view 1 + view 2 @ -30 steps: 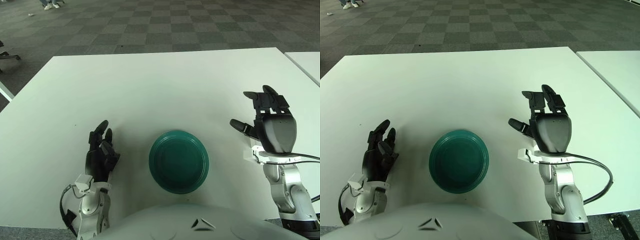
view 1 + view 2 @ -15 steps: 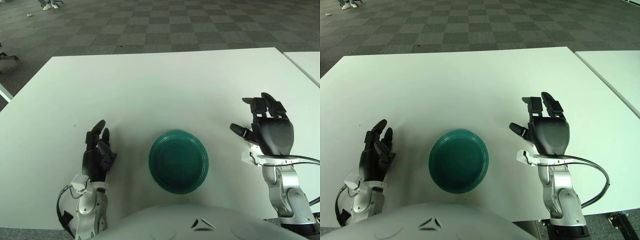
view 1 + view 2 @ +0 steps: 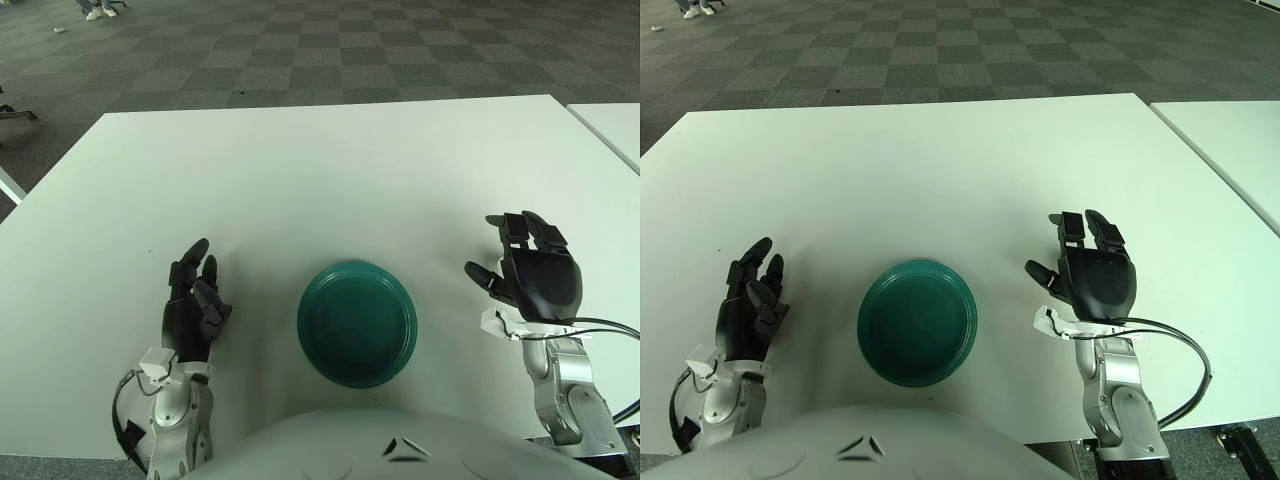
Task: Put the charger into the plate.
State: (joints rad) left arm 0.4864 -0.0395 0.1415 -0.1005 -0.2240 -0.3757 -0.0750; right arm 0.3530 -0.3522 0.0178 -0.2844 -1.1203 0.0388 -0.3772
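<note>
A dark green plate [image 3: 357,322] sits on the white table [image 3: 330,170] near its front edge, with nothing in it. No charger shows in either view. My right hand [image 3: 530,272] is raised to the right of the plate, palm away from me, fingers spread and holding nothing. My left hand [image 3: 193,300] shows to the left of the plate with its fingers relaxed and nothing in them.
A second white table [image 3: 1230,150] stands to the right across a narrow gap. A black cable [image 3: 1180,350] loops from my right forearm. Checkered carpet [image 3: 320,50] lies beyond the table's far edge.
My right hand has dropped lower and drawn back toward me, staying open. My left hand has shifted slightly left. The plate has not moved.
</note>
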